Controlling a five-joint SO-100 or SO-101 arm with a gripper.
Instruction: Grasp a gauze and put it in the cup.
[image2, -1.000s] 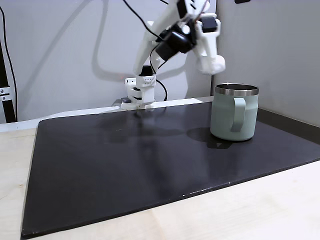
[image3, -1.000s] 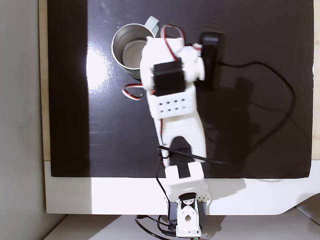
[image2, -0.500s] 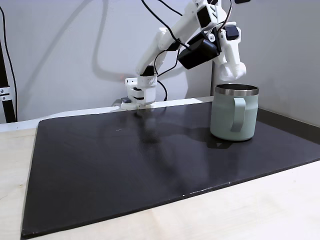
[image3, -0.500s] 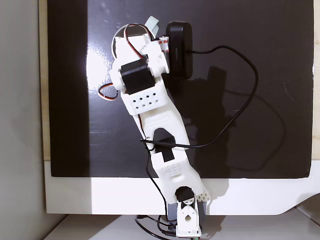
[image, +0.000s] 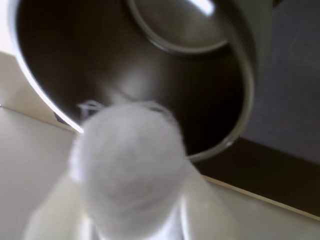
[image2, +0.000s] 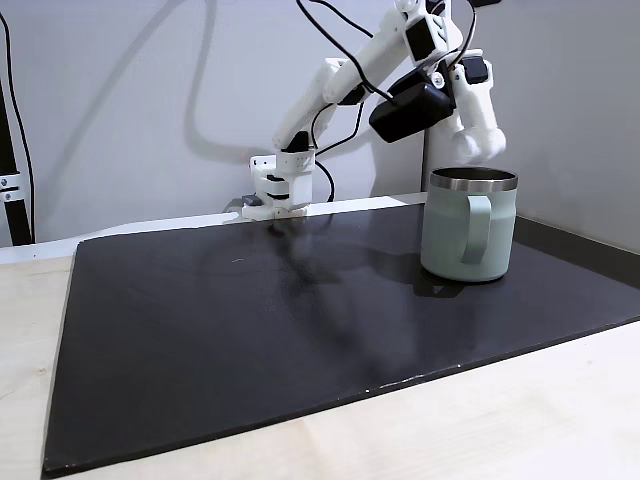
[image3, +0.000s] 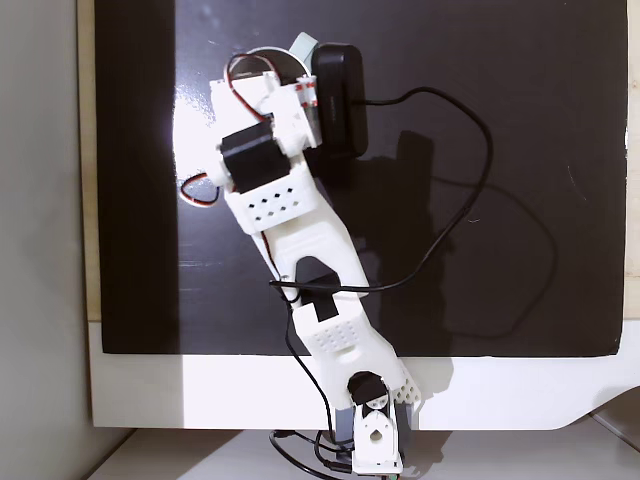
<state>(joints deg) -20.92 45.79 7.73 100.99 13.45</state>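
Hovering over the cup (image2: 468, 224) at the right of a fixed view, the gripper (image2: 482, 146) hangs just above the steel rim, its white arm (image2: 330, 85) reaching in from a base at the back edge of the black mat (image2: 300, 330). In the wrist view the gauze (image: 127, 167), blurred and filling the lower centre of the frame, sits in the opening gripper (image: 131, 210) with the cup's (image: 240, 75) dark open mouth directly behind it in the upper half. Seen from above in a fixed view, the arm (image3: 300, 230) covers most of the cup (image3: 302, 47) at the upper left, leaving its handle and a sliver of rim showing on the black mat
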